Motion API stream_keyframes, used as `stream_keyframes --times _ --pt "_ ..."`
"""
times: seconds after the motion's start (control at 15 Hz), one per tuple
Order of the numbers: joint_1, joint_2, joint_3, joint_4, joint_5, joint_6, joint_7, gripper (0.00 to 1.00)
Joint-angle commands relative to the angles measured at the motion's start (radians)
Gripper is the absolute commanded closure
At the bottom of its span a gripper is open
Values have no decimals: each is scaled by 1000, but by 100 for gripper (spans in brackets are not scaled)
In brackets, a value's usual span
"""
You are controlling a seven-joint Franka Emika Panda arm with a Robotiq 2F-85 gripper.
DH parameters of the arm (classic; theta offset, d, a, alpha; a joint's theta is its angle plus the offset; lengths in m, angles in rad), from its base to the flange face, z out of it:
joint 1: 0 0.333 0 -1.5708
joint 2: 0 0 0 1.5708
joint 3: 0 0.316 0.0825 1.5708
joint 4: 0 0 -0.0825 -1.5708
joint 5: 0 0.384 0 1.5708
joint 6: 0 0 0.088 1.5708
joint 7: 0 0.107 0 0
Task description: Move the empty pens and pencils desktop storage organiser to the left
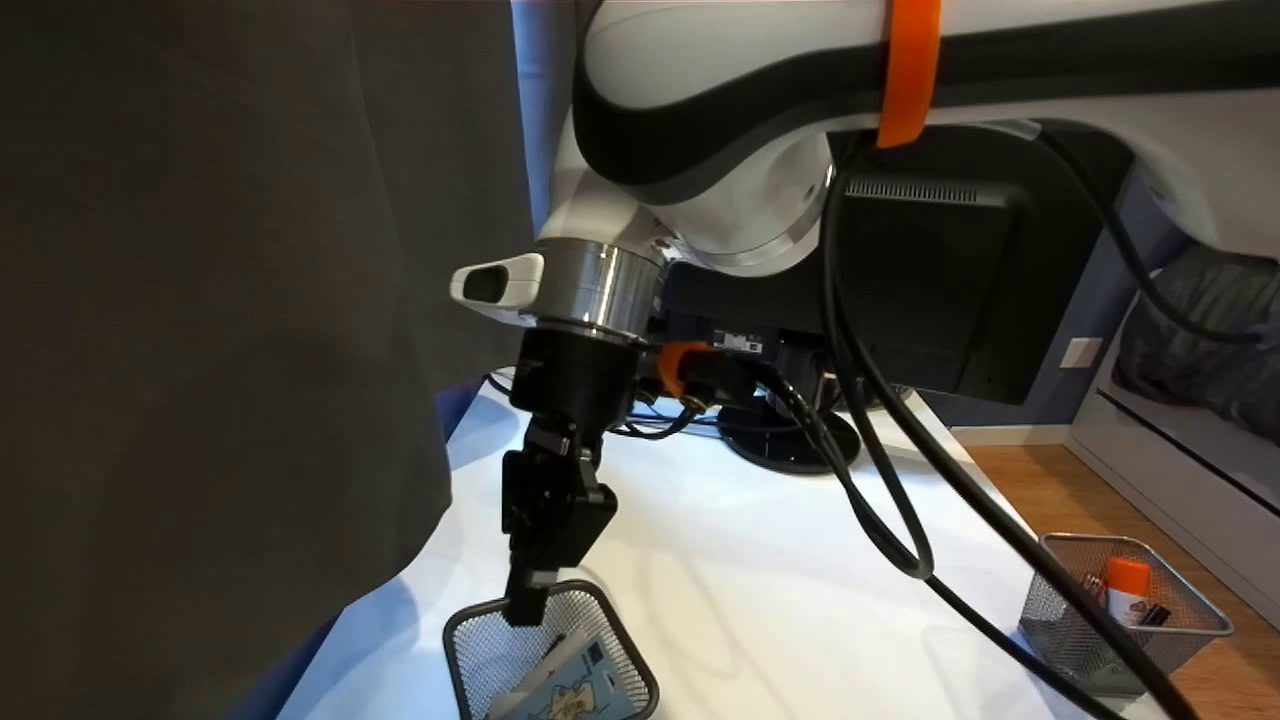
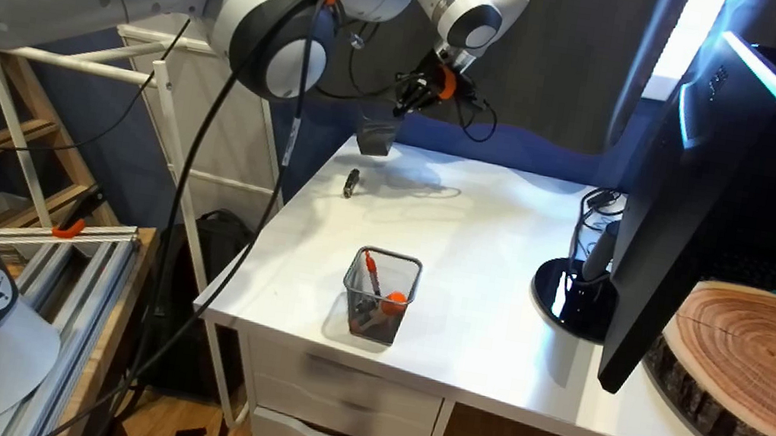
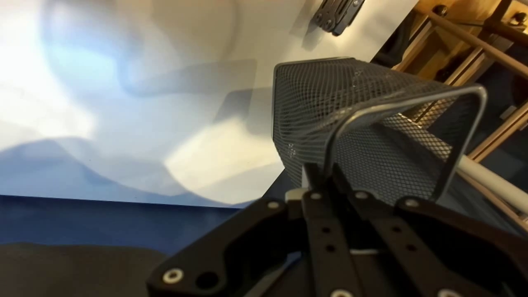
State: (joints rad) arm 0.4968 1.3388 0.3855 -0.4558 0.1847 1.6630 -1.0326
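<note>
A grey wire-mesh desktop organiser [image 1: 488, 655] hangs above the far corner of the white desk in an exterior view [image 2: 375, 136]. In the wrist view the organiser [image 3: 305, 103] looks empty and overhangs the desk edge. In an exterior view a blue printed card [image 1: 580, 690] shows within its outline; I cannot tell whether it lies inside or behind the mesh. My gripper [image 1: 527, 605] points down at the rim. In the wrist view the gripper's fingertips [image 3: 325, 175] pinch the rim between them. The gripper also shows in an exterior view [image 2: 401, 108]. The base does not touch the desk.
A second mesh organiser [image 2: 377, 316] with pens and an orange-capped item stands near the desk's front edge. A dark multi-tool [image 2: 351, 183] lies near the side edge. A monitor [image 2: 699, 195] and a wood slab [image 2: 770, 360] stand opposite. A dark curtain [image 1: 220, 300] hangs beside the desk.
</note>
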Motion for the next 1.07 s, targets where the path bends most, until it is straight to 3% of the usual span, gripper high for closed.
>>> stream_keyframes --times 0.0,0.47,0.67,0.8,1.0 --pt "17 21 -8 26 23 36 50 98" --pt "22 -10 12 -5 37 156 155 98" --pt "24 4 52 -16 69 112 130 98" --pt "45 47 73 45 89 48 110 98" --pt "58 54 67 45 94 18 143 98"
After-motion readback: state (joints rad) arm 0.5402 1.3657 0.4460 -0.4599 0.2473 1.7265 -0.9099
